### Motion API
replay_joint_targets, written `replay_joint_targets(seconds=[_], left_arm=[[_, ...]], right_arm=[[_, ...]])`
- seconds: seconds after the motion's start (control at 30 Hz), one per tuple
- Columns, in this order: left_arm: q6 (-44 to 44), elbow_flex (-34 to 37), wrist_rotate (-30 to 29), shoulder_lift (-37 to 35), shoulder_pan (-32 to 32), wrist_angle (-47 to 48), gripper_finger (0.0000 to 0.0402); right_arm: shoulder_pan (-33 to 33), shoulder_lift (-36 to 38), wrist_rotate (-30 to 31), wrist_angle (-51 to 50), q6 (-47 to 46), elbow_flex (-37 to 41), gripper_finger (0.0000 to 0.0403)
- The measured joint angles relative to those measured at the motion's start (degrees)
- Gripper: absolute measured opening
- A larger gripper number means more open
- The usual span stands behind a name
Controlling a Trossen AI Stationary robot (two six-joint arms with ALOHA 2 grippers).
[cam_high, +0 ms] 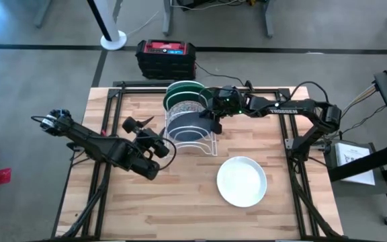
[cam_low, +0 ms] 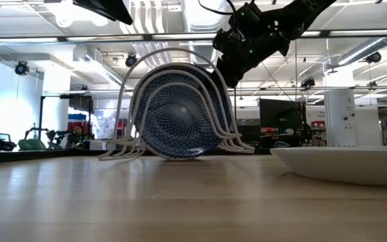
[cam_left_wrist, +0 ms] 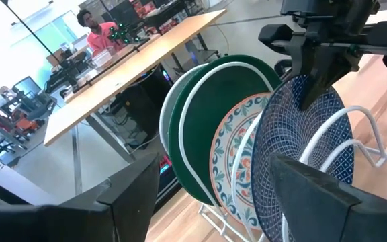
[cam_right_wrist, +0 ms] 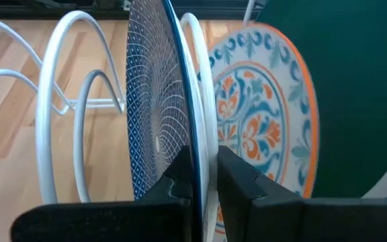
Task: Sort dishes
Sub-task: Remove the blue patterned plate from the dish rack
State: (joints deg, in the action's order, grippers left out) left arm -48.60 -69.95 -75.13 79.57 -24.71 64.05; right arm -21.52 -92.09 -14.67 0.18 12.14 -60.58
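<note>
Four dishes stand on edge in the white wire rack (cam_high: 192, 134) near the counter's (cam_high: 146, 208) far edge: pale dish rearmost, green and floral dishes (cam_right_wrist: 264, 114) in the middle, blue patterned dish (cam_right_wrist: 156, 101) in front. Left gripper (cam_high: 154, 146) hovers just left of the rack, fingers spread, holding nothing. Right gripper (cam_right_wrist: 203, 178) reaches in from the right, pinching the blue patterned dish's rim. Plain white dish (cam_high: 242, 180) lies flat toward the counter's near right.
</note>
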Motion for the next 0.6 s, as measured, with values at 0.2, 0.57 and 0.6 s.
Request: replay_joint_targets(seconds=[0.2, 0.57, 0.6], left_arm=[[0.0, 0.0, 0.1, 0.0, 0.0, -0.1, 0.0267], [2.8, 1.5, 5.6, 1.1, 0.1, -8.2, 0.0267], [4.1, 2.1, 5.6, 1.6, 0.1, -10.0, 0.0266]], right_arm=[[0.0, 0.1, -0.1, 0.1, -0.3, 0.0, 0.0022], [0.0, 0.4, -0.2, 0.1, -0.7, 0.0, 0.0021], [0.0, 0.4, -0.2, 0.1, -0.7, 0.0, 0.0022]])
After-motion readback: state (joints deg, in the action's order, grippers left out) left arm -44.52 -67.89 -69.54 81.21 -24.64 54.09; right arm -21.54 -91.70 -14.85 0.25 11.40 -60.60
